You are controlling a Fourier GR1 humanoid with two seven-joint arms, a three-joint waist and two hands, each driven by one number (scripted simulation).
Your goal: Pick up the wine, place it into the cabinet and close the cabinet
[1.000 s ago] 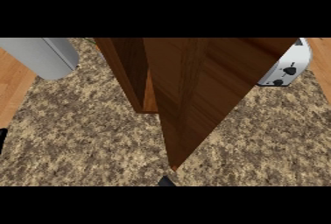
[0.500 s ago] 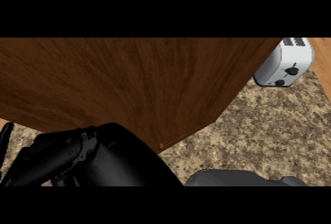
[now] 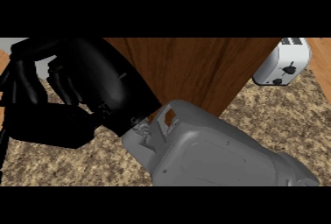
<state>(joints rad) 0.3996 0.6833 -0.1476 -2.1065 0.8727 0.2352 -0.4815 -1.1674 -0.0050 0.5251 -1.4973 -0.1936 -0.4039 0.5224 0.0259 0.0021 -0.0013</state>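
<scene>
One hand visible | right hand [image 3: 97, 92] fingers bent, holding nothing seen | step: closing cabinet door [image 3: 194, 70] | next: push shut

A glossy black hand [image 3: 97, 87] joins a grey moulded forearm [image 3: 213, 162] with panel seams.

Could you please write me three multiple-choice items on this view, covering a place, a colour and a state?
1. Where is the toaster? A upper right; B lower left; C centre.
2. What colour is the forearm? A grey; B red; C wooden brown.
3. How does the wine show? A standing on the counter; B not in view; C lying on the toaster.
Answers: A, it stands at the upper right of the counter; A, it is grey below the black hand; B, no bottle shows anywhere.
</scene>
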